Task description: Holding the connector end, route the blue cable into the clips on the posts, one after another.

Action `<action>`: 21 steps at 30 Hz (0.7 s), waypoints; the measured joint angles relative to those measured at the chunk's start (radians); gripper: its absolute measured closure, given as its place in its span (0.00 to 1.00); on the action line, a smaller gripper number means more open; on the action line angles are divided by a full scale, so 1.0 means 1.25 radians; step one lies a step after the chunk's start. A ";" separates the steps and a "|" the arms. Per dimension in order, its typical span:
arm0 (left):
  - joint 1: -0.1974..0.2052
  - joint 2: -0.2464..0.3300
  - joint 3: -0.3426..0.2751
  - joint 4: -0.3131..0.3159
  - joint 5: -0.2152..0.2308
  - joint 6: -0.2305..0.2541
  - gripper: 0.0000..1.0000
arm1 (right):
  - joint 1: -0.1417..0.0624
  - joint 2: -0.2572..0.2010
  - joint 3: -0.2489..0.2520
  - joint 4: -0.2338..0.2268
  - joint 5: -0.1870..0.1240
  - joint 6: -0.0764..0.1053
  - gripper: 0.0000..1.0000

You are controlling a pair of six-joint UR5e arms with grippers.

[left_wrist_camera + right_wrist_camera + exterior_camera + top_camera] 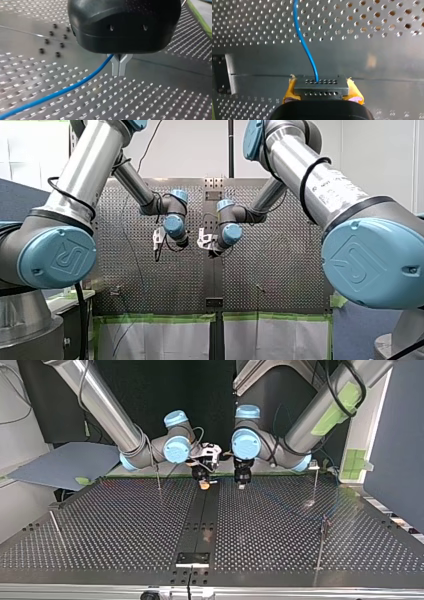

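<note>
The connector (321, 86) is pinched by the right claw (322, 92), the blue cable (62, 91) by the left claw (119, 73); tension should be kept gentle.

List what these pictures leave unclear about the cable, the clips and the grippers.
Left wrist view: whether my left gripper clamps the blue cable; its black body hides the meeting point.
Top view: the posts are too thin to show their clips.
Right wrist view: the cable's far end beyond the connector, cut off by the edge.
</note>
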 joint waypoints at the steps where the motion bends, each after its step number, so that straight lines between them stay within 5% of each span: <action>1: -0.003 -0.007 0.000 0.005 -0.001 -0.001 0.98 | -0.003 0.000 0.007 -0.006 0.000 -0.001 1.00; 7: -0.018 -0.044 -0.002 0.024 -0.007 -0.005 0.98 | -0.017 0.000 0.047 -0.046 0.005 -0.005 1.00; 21: -0.035 -0.052 -0.047 0.100 -0.010 -0.017 0.95 | -0.032 0.001 0.148 -0.147 0.007 -0.006 1.00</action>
